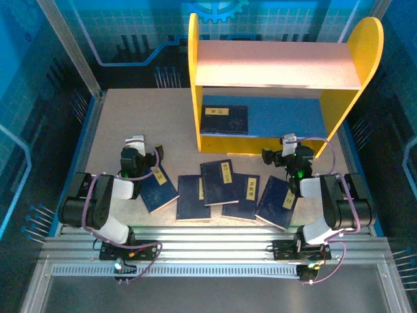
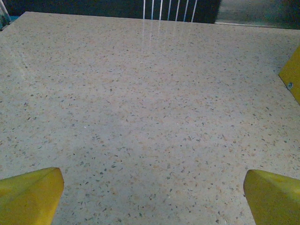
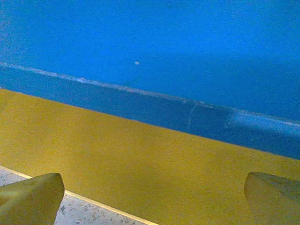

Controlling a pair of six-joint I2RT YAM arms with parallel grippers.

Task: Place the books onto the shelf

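- The left gripper has its jaws spread wide with nothing between them. Its fingertips are blunt yellow wedges at the bottom corners of the left wrist view.
- The right gripper is spread just as wide and is also empty, with the same yellow wedge tips.
- The left wrist view looks across the table, a pale, speckled, stone-like surface with a faint sheen. A yellow corner of the shelf shows at the right edge, with a small screw in it.
- The right wrist view is close on the shelf's low front. It shows a flat matte yellow strip, a blue board above it with a pale scuffed edge, and a sliver of speckled table at bottom left.
- The overhead view shows the shelf whole, with rounded yellow side panels, a pinkish-tan top board and a blue lower board.
- It also shows the books. They are thin, dark navy rectangles, each with a small yellow label.
- One lies flat on the left part of the lower board. Five lie on the table in front of the shelf, between the arms, in a loose row with some overlapping.
- From overhead, the left gripper is just beyond the leftmost book, and the right gripper is at the shelf's front right corner.
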